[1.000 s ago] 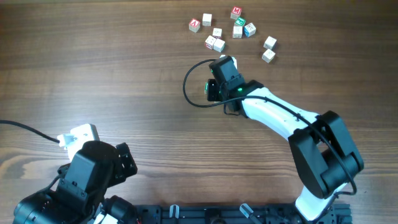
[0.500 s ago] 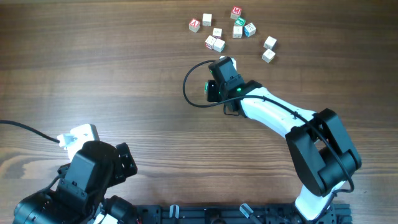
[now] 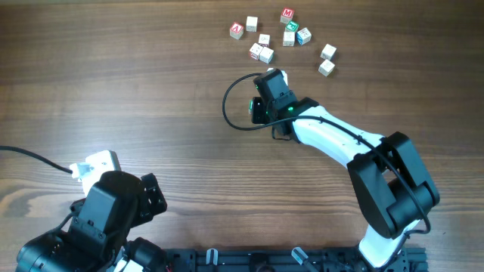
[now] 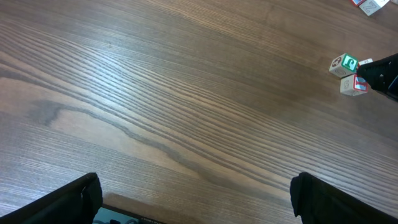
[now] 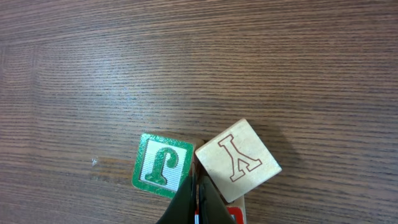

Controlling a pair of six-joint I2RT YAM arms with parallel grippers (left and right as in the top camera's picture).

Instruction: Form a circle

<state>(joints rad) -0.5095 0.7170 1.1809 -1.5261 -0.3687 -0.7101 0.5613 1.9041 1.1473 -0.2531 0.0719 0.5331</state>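
The circle is a small clump of three letter cubes. In the right wrist view a green-faced cube (image 5: pixel 163 164) touches a plain cube (image 5: pixel 239 159), and a red-faced cube (image 5: pixel 233 214) peeks out below them. My right gripper (image 5: pixel 198 198) is shut, its tips pressed together in the seam between the green and plain cubes, holding nothing. From overhead the right gripper (image 3: pixel 270 74) covers most of the clump. The left wrist view shows the green cube (image 4: pixel 344 64) and the red cube (image 4: pixel 353 86) far off to the right. My left gripper (image 4: pixel 200 202) hangs open over bare wood.
Several like cubes (image 3: pixel 264 51) lie scattered along the far edge, just beyond the right gripper. A black cable (image 3: pixel 231 109) loops out to the left of the right wrist. The left arm (image 3: pixel 106 215) sits at the near left corner.
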